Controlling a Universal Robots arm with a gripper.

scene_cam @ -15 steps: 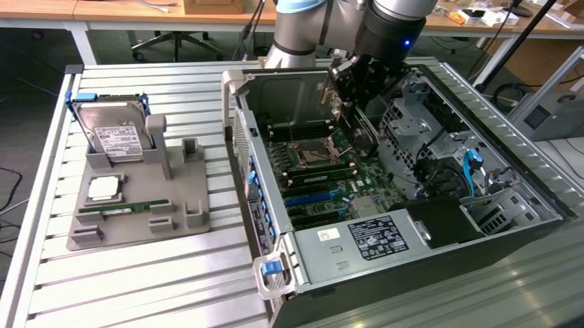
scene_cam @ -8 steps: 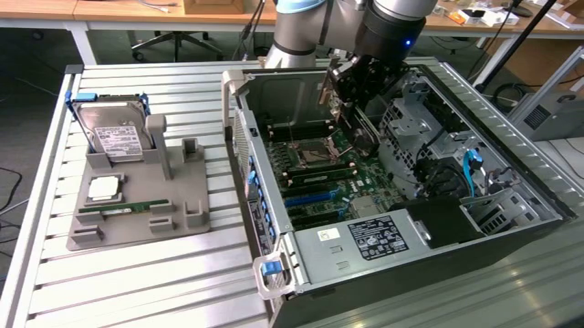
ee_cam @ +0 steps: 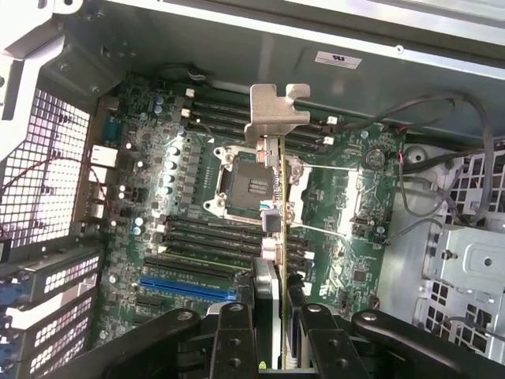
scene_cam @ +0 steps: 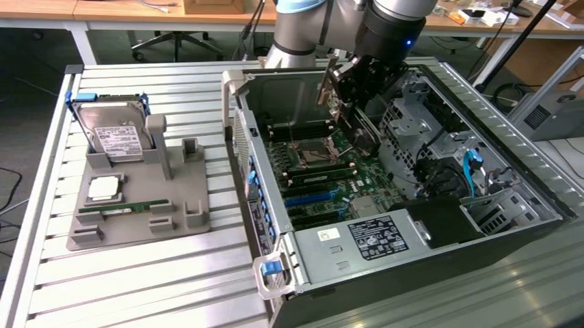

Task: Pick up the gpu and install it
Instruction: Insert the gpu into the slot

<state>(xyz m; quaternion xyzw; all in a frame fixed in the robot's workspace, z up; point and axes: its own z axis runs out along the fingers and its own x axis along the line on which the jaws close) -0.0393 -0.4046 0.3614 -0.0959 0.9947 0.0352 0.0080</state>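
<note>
Closest to us in the wrist view, the gripper (ee_cam: pixel 281 296) was clamped on the gpu (ee_cam: pixel 274 118), its jaws pressing both faces of the card. We saw the card edge-on, with its silver bracket at the far end. It hung over the motherboard (ee_cam: pixel 197 197), above the CPU socket (ee_cam: pixel 251 185), inside the open computer case (scene_cam: pixel 239 96). On the surface (scene_cam: pixel 137 273) beside the case, a grey holder (scene_cam: pixel 187 205) carried a hard drive (scene_cam: pixel 114 137).

gpu (scene_cam: pixel 354 124) (ee_cam: pixel 282 189) | dark board, silver end bracket | on edge, gripped, above motherboard (ee_cam: pixel 351 260)
</note>
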